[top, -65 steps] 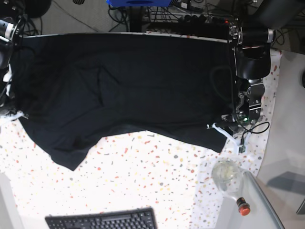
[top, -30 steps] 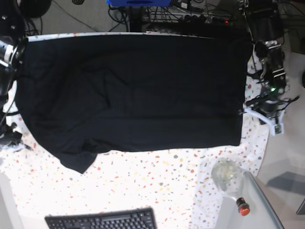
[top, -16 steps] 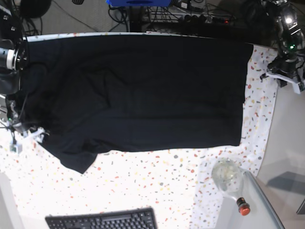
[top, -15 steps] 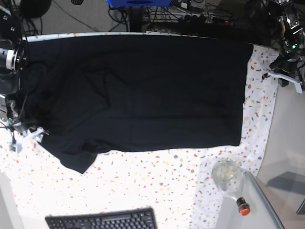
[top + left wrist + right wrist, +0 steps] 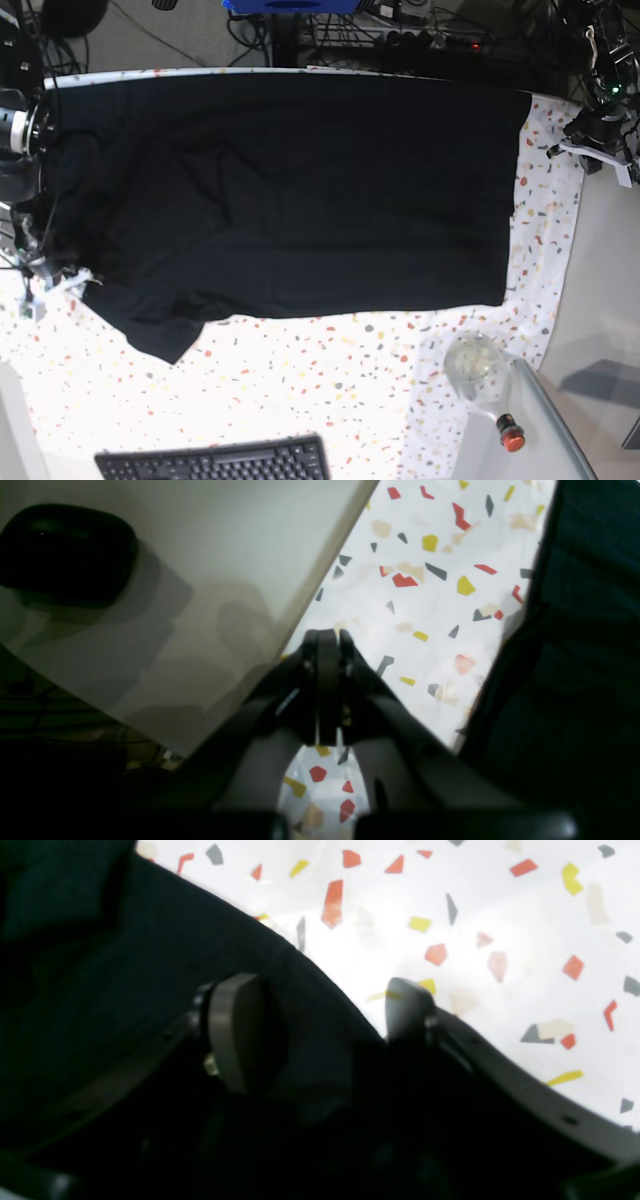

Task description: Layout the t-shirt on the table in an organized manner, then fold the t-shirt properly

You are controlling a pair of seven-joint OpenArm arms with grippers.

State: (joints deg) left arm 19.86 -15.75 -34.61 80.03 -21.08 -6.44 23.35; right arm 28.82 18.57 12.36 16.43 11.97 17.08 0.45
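The table (image 5: 330, 390) is covered across its far half by the t-shirt (image 5: 290, 190), which is spread flat. The right gripper (image 5: 320, 1025) is positioned with jaws parted astride the shirt's edge. The left gripper (image 5: 325, 645) is held fully closed, empty, beside the table's edge.

It looks like a robotics lab: tangled cables (image 5: 350, 30) behind the speckled worktop (image 5: 300, 390), a keyboard (image 5: 215, 462) at its edge.
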